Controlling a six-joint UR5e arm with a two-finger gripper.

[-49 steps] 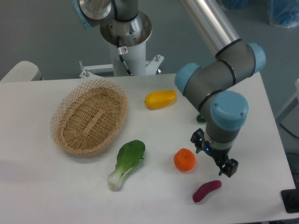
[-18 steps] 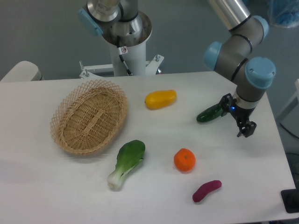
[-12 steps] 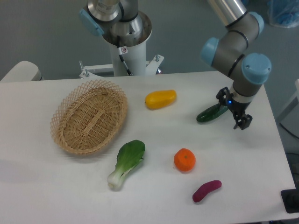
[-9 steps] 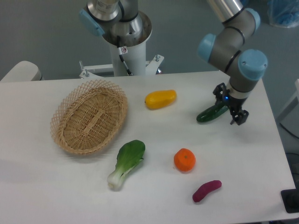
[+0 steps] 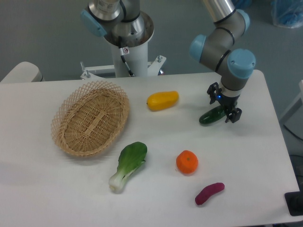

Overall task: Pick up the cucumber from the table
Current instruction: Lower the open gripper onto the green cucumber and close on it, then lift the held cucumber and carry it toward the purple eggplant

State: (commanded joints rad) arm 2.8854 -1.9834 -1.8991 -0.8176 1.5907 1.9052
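Shifted toward the back of the table, the spread tool (image 5: 223, 104) now straddles the cucumber (image 5: 212, 115); no writing legible.

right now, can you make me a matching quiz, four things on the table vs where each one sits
Things:
1. cucumber
2. basket
3. orange
4. purple vegetable

Places:
A. left part of the table
B. nearest the front edge, right of centre
C. under the gripper
D. between the bok choy and the purple vegetable

Pairs: 1-C, 2-A, 3-D, 4-B
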